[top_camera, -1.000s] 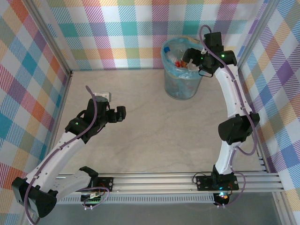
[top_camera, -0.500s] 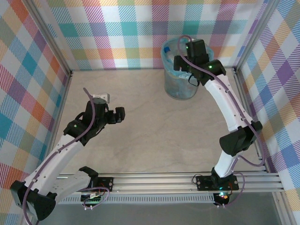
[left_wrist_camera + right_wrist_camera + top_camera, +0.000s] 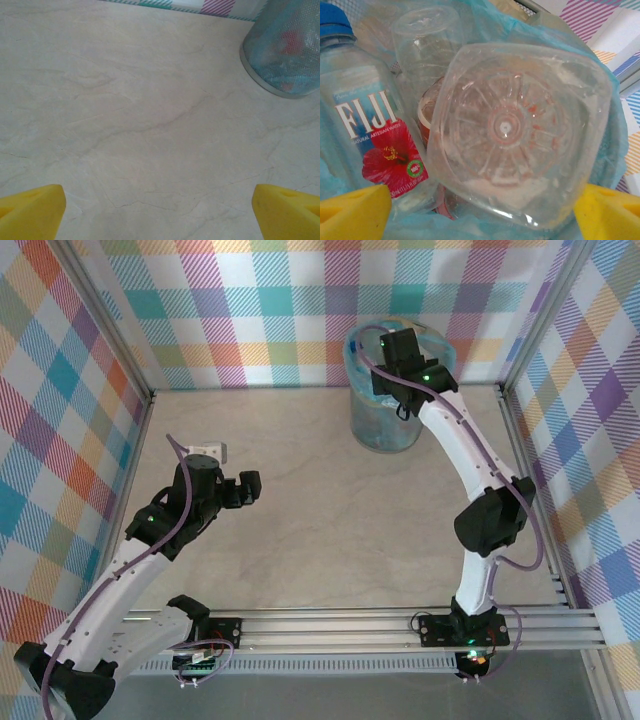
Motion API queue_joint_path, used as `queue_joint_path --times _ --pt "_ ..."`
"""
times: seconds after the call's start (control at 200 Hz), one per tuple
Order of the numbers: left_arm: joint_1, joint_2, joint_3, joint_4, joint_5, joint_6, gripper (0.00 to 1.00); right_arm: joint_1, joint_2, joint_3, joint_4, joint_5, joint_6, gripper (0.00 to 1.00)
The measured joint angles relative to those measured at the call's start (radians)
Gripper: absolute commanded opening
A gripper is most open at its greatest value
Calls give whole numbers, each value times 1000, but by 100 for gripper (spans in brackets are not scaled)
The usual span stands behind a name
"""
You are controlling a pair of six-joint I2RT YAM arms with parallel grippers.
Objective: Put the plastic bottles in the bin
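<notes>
Overhead and wrist views of the bottle-clearing task at a late stage.

The round grey mesh bin [image 3: 385,428], lined with a translucent light-blue plastic bag [image 3: 616,150], stands at the far side of the pale marbled tabletop [image 3: 330,540], close to the checked back wall.

The right gripper [image 3: 481,212] hangs directly over the bin mouth with its yellow fingertips [image 3: 355,210] spread wide. The fingertips flank a clear, square-based plastic bottle [image 3: 520,130] seen bottom-up, and nothing suggests they are clamping it. The bottle appears to lie loose on the heap.

Beside it in the bin rest a clear blue-capped water bottle with a red flower label [image 3: 370,130] and a second clear, round-bodied bottle [image 3: 425,35].

The left gripper [image 3: 247,488] hovers above the left half of the table. Its jaws are likewise wide and empty, and its wrist camera looks across bare surface toward the bin wall [image 3: 280,55].

Progress, as a judgement: the tabletop between the arms and the bin is bare, and several bottles sit inside the liner, so the collecting looks complete or all but complete. What is probably left is for the right arm to lift clear of the bin. The full count of bottles inside cannot be told.
</notes>
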Motion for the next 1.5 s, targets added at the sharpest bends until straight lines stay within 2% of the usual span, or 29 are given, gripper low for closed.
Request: queue_joint_path --times 0.215,0.345,0.565,0.69,1.025,1.295,1.5 --pt "0 0 0 -2 -7 0 96 0 1 97 43 -42 -31 67" --pt "0 0 0 -2 -8 0 96 -2 16 183 63 -77 -52 67" --pt "0 -3 0 -7 -13 0 96 -31 152 377 83 -126 -71 62" --pt "0 -13 -1 -21 -21 0 96 -75 203 393 54 -148 -52 58" --pt "0 -17 -10 -24 -26 -4 96 -185 175 180 97 -215 57 64" --pt "0 -12 -10 -24 -26 -11 95 -198 164 167 105 -261 104 68" --pt "0 -7 -10 -24 -26 -19 95 -212 160 167 99 -328 146 77"
